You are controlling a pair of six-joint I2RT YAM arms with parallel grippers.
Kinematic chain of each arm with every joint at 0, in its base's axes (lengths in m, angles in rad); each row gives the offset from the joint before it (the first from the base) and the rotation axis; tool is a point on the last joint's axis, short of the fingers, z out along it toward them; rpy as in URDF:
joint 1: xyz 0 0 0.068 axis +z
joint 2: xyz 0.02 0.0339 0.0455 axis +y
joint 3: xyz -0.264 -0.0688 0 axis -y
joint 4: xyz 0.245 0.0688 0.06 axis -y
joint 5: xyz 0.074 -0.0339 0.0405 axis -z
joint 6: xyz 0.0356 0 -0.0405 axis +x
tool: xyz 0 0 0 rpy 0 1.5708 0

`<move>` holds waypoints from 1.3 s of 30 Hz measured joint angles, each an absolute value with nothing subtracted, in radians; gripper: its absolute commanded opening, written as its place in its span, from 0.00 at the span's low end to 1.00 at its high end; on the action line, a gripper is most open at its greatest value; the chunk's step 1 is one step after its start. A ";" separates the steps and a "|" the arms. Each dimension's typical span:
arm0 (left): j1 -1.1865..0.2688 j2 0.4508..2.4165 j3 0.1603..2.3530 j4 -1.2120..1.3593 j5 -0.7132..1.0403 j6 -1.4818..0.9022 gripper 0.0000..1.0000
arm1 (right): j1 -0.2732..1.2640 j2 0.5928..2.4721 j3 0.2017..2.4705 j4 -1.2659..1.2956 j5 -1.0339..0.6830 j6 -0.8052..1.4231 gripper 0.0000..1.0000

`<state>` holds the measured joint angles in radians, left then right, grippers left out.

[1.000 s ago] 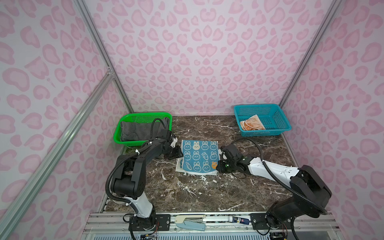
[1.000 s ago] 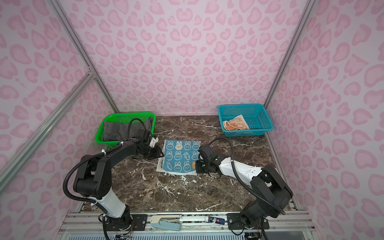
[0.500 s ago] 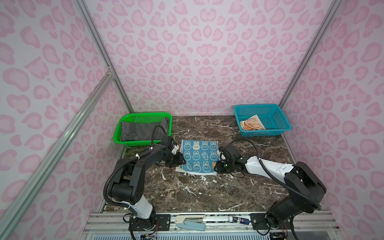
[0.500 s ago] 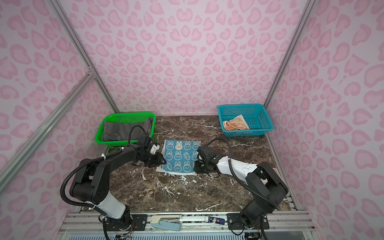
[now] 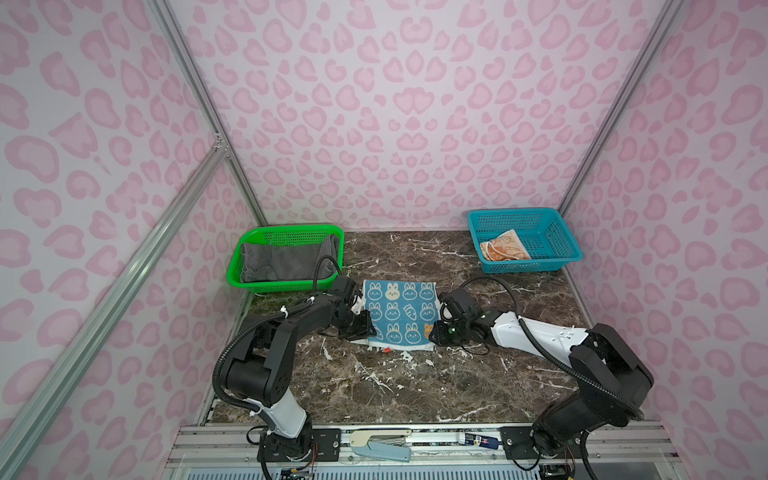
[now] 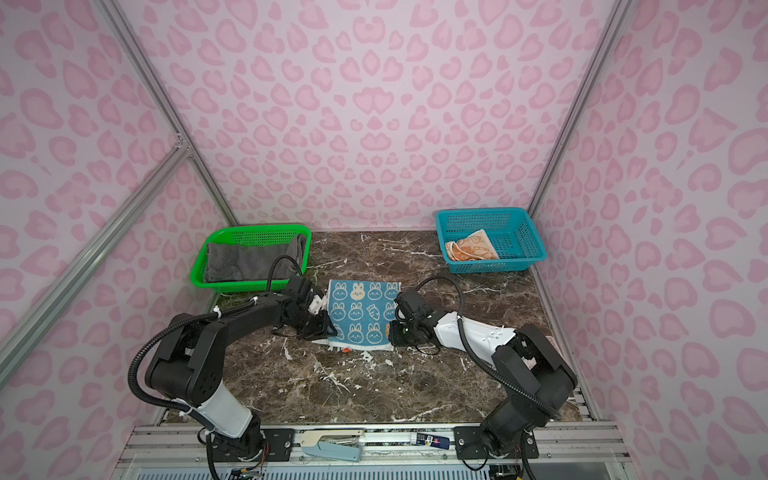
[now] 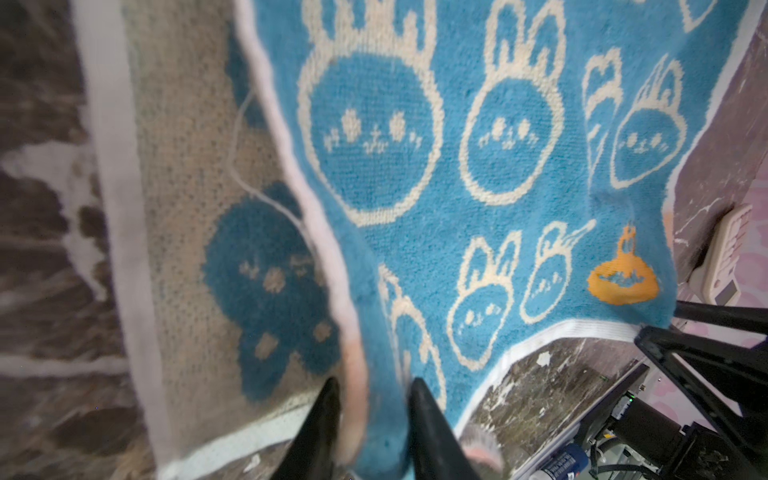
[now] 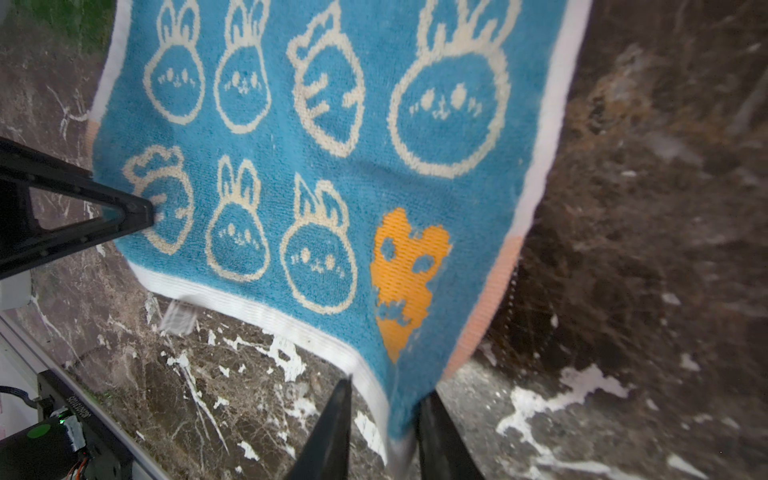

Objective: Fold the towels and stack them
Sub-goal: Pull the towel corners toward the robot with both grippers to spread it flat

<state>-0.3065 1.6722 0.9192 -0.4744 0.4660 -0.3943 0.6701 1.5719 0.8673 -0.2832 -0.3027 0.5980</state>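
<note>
Lying mid-table on the dark veined marble table (image 5: 415,386), the blue towel (image 5: 399,311) is nubby terry with cream outline rabbits, one orange figure and a white ribbed hem. A beige reverse-side layer shows under it in the left wrist view. The left gripper (image 7: 374,382) pinches one near corner between black tapered fingers, and the right gripper (image 8: 386,388) pinches the other.

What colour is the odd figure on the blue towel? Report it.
Orange figure, among cream rabbits on the blue towel; clearest in the right wrist view.
</note>
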 measured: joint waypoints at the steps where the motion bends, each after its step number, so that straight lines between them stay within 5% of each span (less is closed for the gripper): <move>1: -0.307 1.672 0.920 -0.477 0.464 -0.394 0.09 | 0.669 1.572 0.867 -0.283 -0.303 0.598 0.18; 10: -0.302 1.676 1.089 -0.567 0.441 -0.351 0.03 | 0.630 1.566 0.931 -0.299 -0.306 0.571 0.01; 16: -0.269 1.672 1.227 -0.625 0.406 -0.285 0.03 | 0.634 1.535 1.019 -0.326 -0.321 0.538 0.02; 39: -0.228 1.724 1.123 -0.616 0.366 -0.261 0.03 | 0.706 1.613 0.936 -0.301 -0.345 0.617 0.06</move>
